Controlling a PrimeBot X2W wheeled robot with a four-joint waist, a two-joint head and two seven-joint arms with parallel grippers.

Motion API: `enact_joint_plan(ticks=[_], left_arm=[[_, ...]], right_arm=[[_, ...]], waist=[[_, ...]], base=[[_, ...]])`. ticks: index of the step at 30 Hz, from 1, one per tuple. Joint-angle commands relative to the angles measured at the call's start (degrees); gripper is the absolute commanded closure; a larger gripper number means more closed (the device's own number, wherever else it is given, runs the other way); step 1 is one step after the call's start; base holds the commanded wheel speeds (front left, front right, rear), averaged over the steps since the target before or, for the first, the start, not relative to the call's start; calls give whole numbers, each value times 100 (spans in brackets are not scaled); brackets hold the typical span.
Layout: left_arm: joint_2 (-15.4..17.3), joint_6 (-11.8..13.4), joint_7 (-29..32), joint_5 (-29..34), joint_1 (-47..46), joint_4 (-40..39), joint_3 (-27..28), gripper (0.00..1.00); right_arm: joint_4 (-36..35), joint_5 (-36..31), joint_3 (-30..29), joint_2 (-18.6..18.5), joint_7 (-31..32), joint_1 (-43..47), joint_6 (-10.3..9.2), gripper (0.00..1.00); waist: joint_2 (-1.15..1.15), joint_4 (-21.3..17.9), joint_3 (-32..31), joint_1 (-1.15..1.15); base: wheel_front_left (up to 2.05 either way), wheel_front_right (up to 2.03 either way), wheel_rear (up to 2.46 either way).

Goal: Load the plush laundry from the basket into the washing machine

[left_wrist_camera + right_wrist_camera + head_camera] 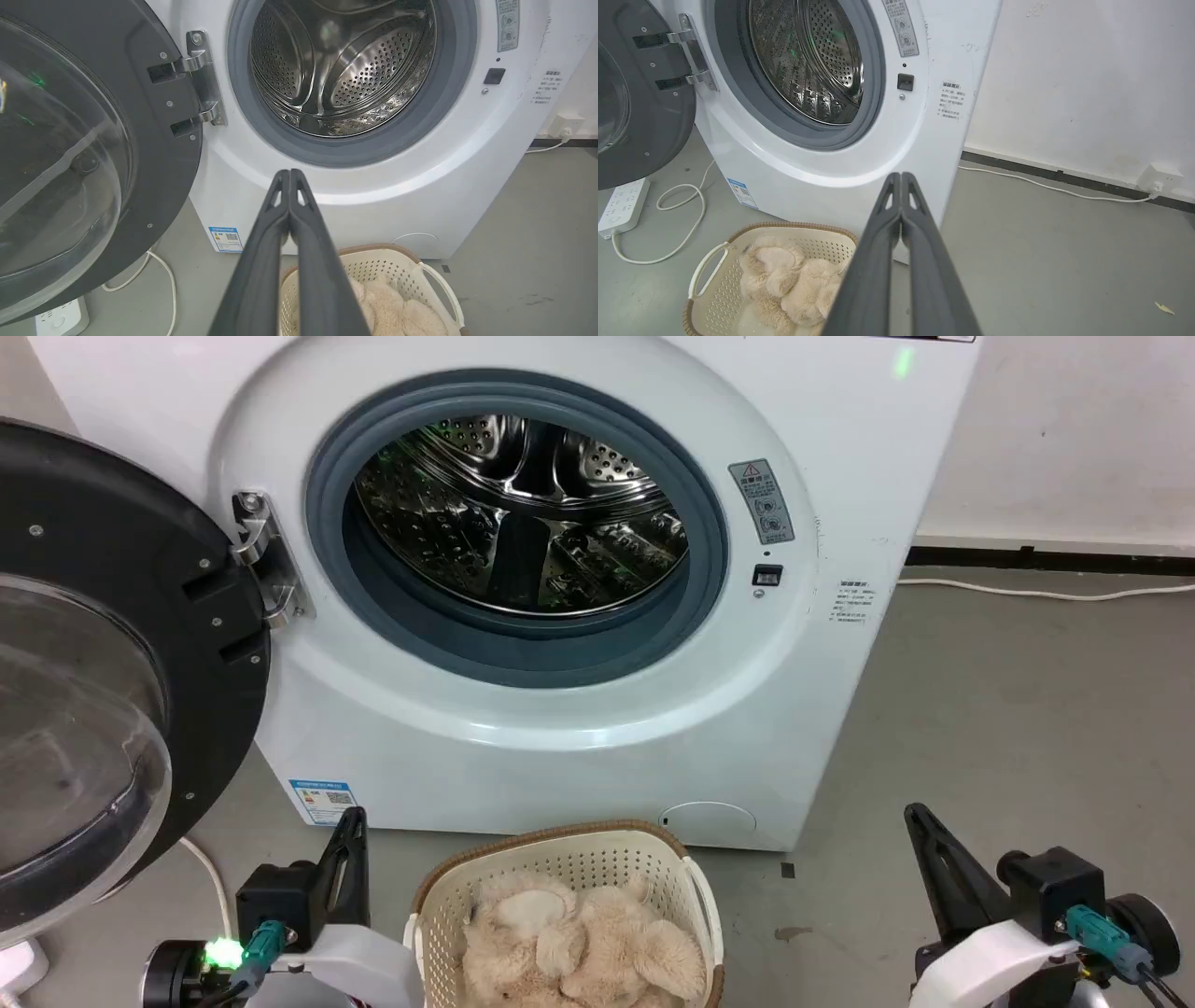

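Down low, centre: fluffy cream-beige plush laundry (579,947), heaped inside the oval cream-white perforated plastic basket with brown woven-look rim (560,829). Set on the grey floor (1008,728), just in front of the large white front-loading washing machine (523,775). Black-framed clear-glass door (93,663) swung wide open to the left, hinged beside the grey rubber ring around the perforated steel drum (523,513). Left of the basket, left hand (289,173): long dark fingers pressed together tip to tip, gripping nothing, pointed at the washer front. Right of the basket and well apart from it, right hand (901,176): likewise closed tight, holding nothing. White power strip (621,205) flat on the floor beneath the open door.
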Motion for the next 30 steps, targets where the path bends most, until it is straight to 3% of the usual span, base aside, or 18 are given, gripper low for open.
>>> enact_joint_plan(ticks=[1,30], left_arm=[[-2,-25,2,49,-86,-26,1,100],[-2,-25,2,49,-86,-26,1,100]], right_arm=[[-26,-43,-15,-1,3,-66,-4,100],[-26,-43,-15,-1,3,-66,-4,100]], waist=[[0,0,0,0],[0,0,0,0]], base=[[0,0,0],[0,0,0]])
